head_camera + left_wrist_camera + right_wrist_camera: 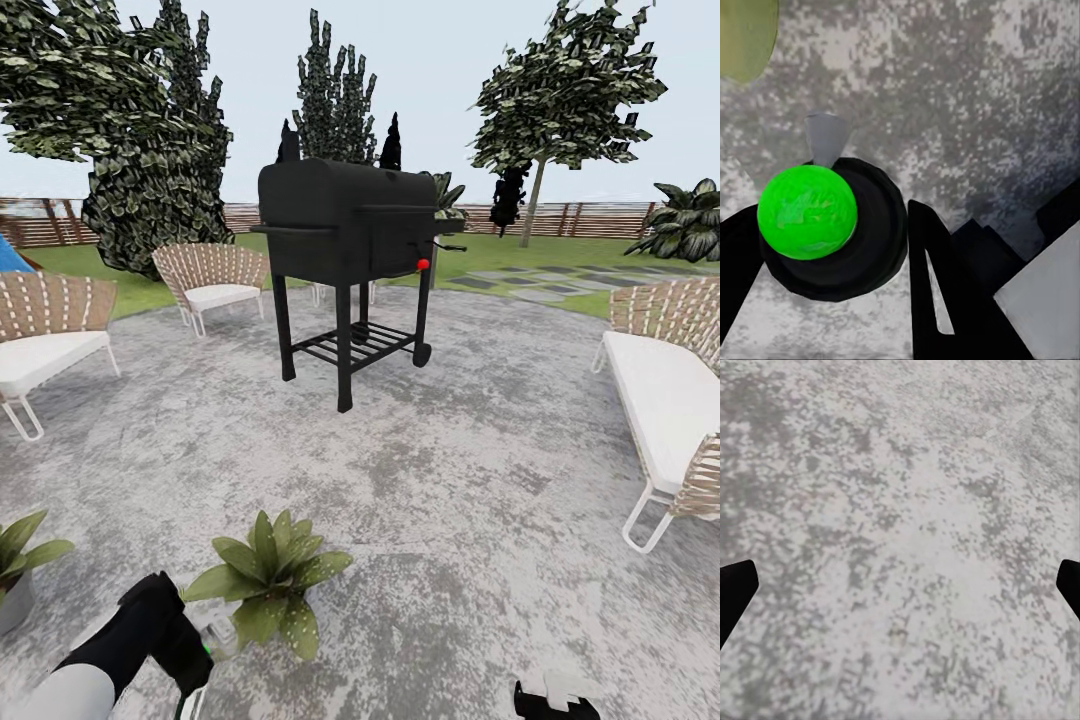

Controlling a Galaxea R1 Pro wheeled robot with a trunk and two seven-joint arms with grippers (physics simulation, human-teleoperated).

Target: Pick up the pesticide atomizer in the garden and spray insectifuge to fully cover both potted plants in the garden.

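Spray step in hand: your left claw (832,240) pinches pesticide atomizer (808,212), nozzle just beside near potted plant (268,580). Right claw (900,577) spread over patio (450,480). Second potted plant (22,560) sits far left (half out of frame). Next: aim nozzle over leaves, then swing left.

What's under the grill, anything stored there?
Under the black grill sits a slatted lower shelf; it looks bare, with grey patio showing through the slats. What is inside the closed drum cannot be seen.
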